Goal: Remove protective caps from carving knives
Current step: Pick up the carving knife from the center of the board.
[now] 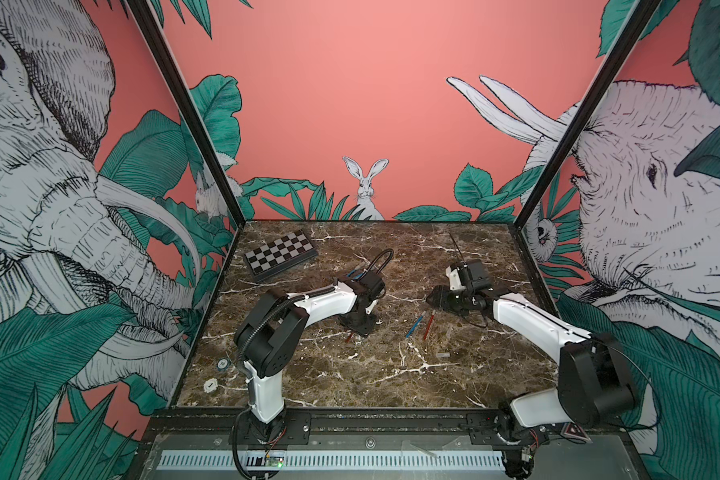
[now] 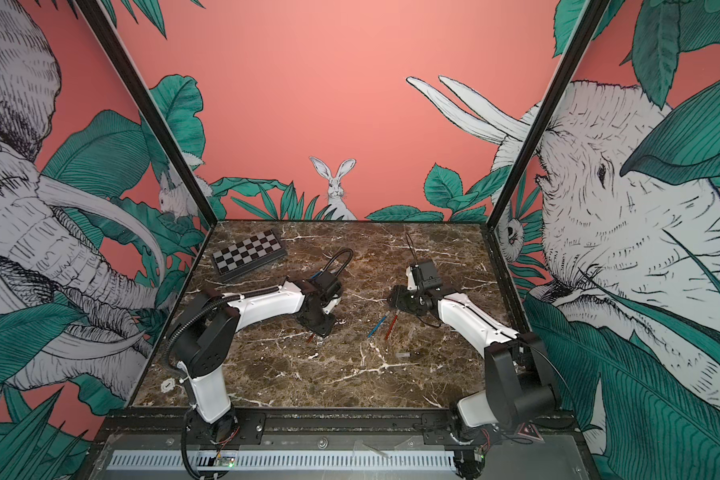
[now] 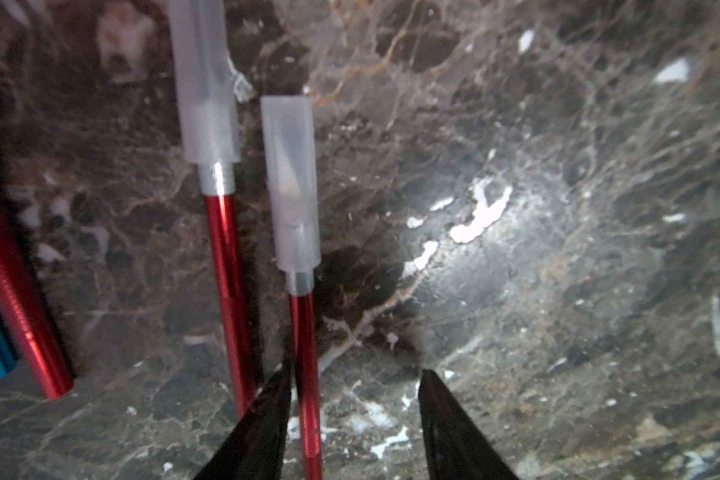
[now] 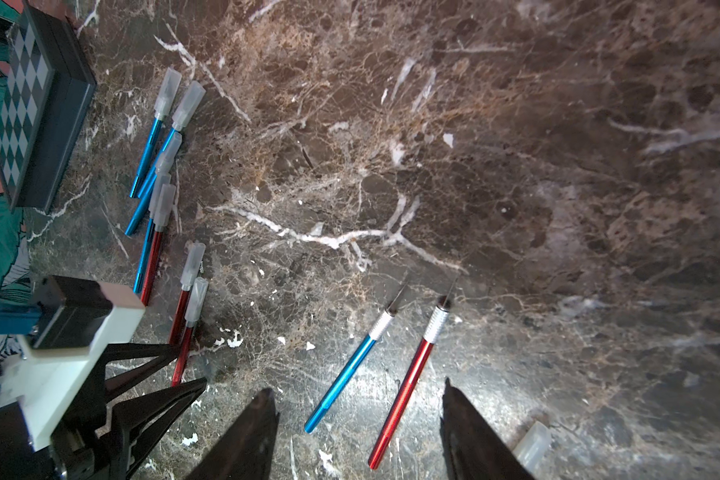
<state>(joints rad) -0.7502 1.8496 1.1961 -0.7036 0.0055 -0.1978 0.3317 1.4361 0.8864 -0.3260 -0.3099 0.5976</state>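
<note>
In the left wrist view a red carving knife [image 3: 305, 374] with a clear protective cap [image 3: 292, 183] on its tip lies between the fingers of my left gripper [image 3: 356, 374]. Its handle rests against one finger, with a wide gap to the other; the gripper is open, low over the table [image 1: 360, 328]. A second capped red knife [image 3: 225, 291] lies beside it. My right gripper [image 4: 358, 388] is open above a bare-bladed blue knife [image 4: 341, 378] and a bare-bladed red knife [image 4: 408, 382]. Several capped knives [image 4: 159, 187] lie in a cluster beyond my left gripper.
A loose clear cap [image 4: 533, 444] lies beside my right gripper, also seen in a top view as a loose cap [image 1: 443, 355]. A checkered board [image 1: 281, 255] sits at the back left. Two small round discs [image 1: 223, 364] lie near the left front edge. Walls enclose three sides.
</note>
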